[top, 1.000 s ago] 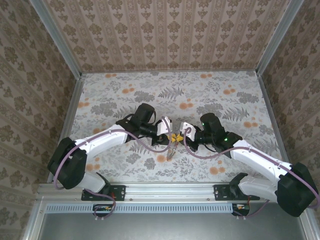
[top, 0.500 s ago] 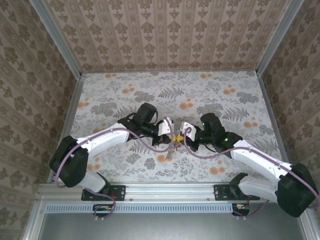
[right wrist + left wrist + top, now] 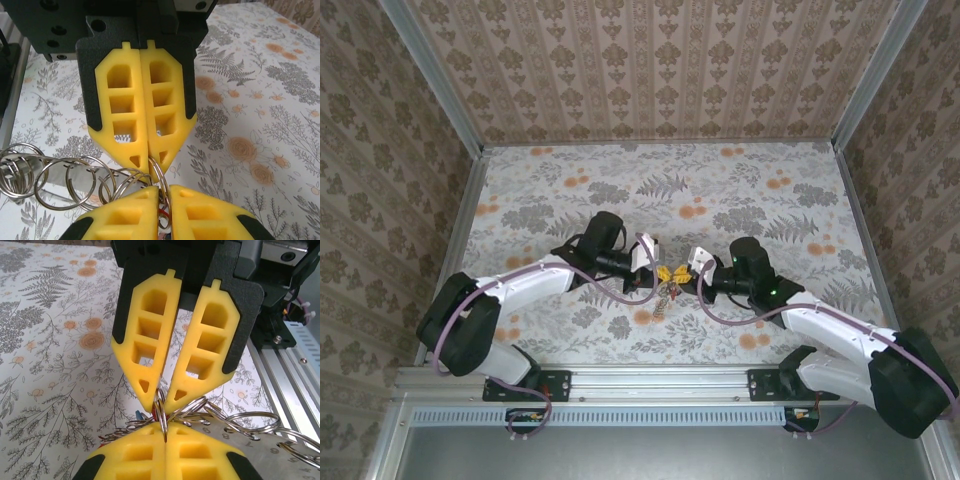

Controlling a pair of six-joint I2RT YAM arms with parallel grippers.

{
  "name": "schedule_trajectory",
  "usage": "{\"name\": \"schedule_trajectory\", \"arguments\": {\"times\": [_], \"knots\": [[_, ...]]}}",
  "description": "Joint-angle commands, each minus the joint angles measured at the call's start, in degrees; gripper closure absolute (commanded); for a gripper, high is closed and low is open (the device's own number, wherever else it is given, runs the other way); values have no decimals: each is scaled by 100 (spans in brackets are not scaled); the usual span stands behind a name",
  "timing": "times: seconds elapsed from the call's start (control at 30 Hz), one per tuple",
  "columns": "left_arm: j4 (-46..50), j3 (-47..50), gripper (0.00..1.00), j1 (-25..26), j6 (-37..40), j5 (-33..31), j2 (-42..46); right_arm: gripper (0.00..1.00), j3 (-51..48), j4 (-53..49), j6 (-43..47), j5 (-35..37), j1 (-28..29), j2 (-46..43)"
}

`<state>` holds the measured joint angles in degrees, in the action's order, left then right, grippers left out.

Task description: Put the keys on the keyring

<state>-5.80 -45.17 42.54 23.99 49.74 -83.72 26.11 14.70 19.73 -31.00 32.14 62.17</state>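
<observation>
The keyring [image 3: 160,412], a silver split ring, hangs over the middle of the surface. The left hand [image 3: 165,434] is clamped shut on it; the right hand [image 3: 162,399] stands barely parted around it, so the ring may swivel and slip out.

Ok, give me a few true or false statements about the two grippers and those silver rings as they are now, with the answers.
1. The left gripper is wide open. False: its fingers are pressed together on a silver ring.
2. The right gripper has its fingers slightly apart. True.
3. The two grippers meet tip to tip. True.
4. The bunch of rings lies by the far wall. False: it is at the fingertips, well out on the table.
</observation>
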Motion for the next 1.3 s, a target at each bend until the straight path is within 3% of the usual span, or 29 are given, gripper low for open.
{"name": "schedule_trajectory", "arguments": {"times": [0.0, 0.17, 0.3, 0.43, 0.57, 0.93, 1.27], "knots": [[-970, 14, 100, 3, -413, 672, 234, 85, -128, 641, -355, -247, -6, 128], [-1189, 117, 100, 4, -513, 792, 260, 86, -187, 982, -488, -370, -102, 308], [-700, 28, 100, 0, -285, 546, 310, 100, 19, 597, -435, -442, -106, 299], [-169, -9, 81, 12, 4, -56, 449, 100, 358, -286, 71, -392, -94, 118], [100, -49, 75, 17, 143, -524, 559, 100, 695, -1119, 535, -291, -46, 24], [907, -500, 74, 165, 592, -709, 357, 100, 940, -1453, 885, -37, 118, -12], [985, -502, 72, 166, 682, -628, 470, 100, 958, -1444, 866, 114, 132, 11]]}}
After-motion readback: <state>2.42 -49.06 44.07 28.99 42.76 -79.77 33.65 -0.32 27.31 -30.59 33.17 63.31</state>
